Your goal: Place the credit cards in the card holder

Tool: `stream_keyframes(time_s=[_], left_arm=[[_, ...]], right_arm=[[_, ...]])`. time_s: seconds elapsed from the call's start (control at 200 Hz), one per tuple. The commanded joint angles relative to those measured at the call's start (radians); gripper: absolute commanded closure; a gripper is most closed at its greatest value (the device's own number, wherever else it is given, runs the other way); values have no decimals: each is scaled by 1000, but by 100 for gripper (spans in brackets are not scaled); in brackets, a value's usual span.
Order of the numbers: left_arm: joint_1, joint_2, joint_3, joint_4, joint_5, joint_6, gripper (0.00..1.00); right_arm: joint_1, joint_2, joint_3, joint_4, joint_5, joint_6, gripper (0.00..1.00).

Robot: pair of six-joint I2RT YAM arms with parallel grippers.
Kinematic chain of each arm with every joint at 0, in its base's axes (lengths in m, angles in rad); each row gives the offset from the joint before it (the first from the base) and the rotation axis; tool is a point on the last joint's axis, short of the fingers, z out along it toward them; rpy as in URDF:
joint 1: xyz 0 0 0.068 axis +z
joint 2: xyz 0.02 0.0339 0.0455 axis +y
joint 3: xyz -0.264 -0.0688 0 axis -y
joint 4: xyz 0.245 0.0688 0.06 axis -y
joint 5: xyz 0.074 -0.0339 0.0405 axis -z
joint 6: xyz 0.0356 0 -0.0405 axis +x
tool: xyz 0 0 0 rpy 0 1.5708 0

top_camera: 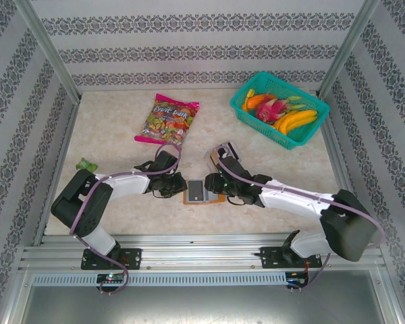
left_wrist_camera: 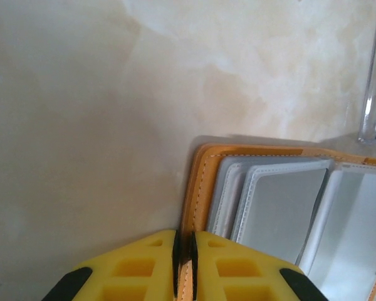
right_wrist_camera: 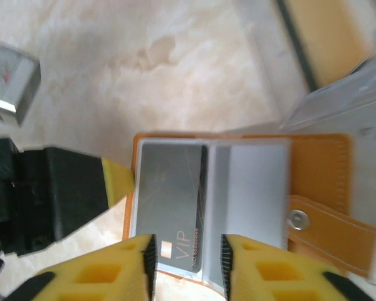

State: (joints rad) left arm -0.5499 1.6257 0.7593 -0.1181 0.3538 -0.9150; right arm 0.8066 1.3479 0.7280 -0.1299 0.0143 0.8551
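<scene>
- Left gripper: yellow fingers pinched narrow on the left edge of the card holder, pinning it to the bench.
- Card holder: an orange-brown, leather-look wallet lying open near the middle of the bench's near edge, with pale grey pockets and a snap tab on its right.
- A grey-silver credit card marked VIP lies in the left pocket and looks nearly seated.
- Right gripper: jaws parted over that card's end, gripping nothing.
- A tan card sits in the clear tray just beyond, so the task looks partly done.
</scene>
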Motion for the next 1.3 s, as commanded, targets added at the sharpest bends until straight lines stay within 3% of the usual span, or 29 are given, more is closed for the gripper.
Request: stream_keyframes(time_s=[0.0,0.29,0.565,0.63,0.694,0.804,1.024,1.294], left_arm=[[-12,-24,21,-51,-15,30,83],[-12,-30,25,-57,-13,31,85],[-12,-24,24,-61,-12,34,86],[-12,-20,22,-62,-16,34,86],[-12,-15,22,-63,-21,36,87],[-12,4,19,-61,-25,36,89],[-12,20,1,-53,-30,36,91],[-12,13,-2,-50,-26,37,92]], right_arm=[[-11,-25,40,-202,169,-78,56],[-6,129,141,-328,198,-134,51],[-33,230,165,-279,163,-140,53],[-37,259,176,-290,166,-137,56],[-41,276,170,-292,175,-132,67],[-63,267,132,-280,176,-113,80],[-139,200,32,-214,103,-79,84],[-187,99,-22,-200,79,-54,77]])
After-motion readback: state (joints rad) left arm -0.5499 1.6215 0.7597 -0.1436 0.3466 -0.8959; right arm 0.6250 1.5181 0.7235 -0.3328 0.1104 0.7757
